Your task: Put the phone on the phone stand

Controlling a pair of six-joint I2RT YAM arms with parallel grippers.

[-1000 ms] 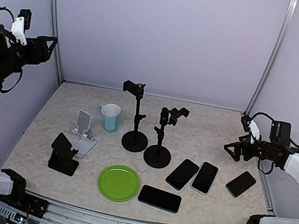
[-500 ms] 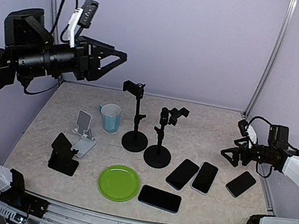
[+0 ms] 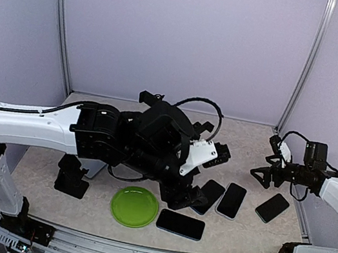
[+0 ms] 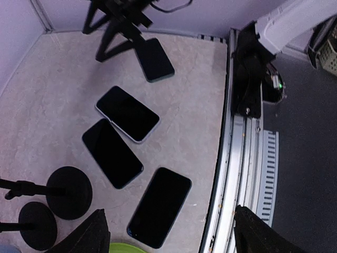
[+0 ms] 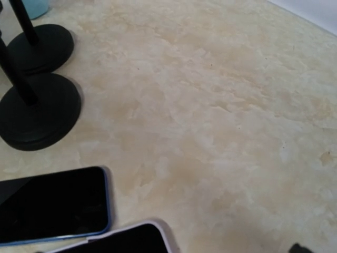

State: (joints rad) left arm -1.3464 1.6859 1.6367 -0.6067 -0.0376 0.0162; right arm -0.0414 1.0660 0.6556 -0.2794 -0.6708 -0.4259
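Left claw [image 4: 169, 219] spread wide, pinching nothing, hovering over table [image 4: 47, 95]. Near phone [image 4: 159, 206] lies flat right under it. Blue-edged phone [image 4: 112, 153] and white-rimmed phone [image 4: 127, 113] sit side by side just beyond. Far phone [image 4: 156, 59] is farther out, near right claw [image 3: 264, 175], which is spread and holds nothing. Black phone stand [image 3: 72, 175] is well left of left claw, apart from all phones.

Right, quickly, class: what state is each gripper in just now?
Left gripper: open, holding nothing.
Right gripper: open, holding nothing.
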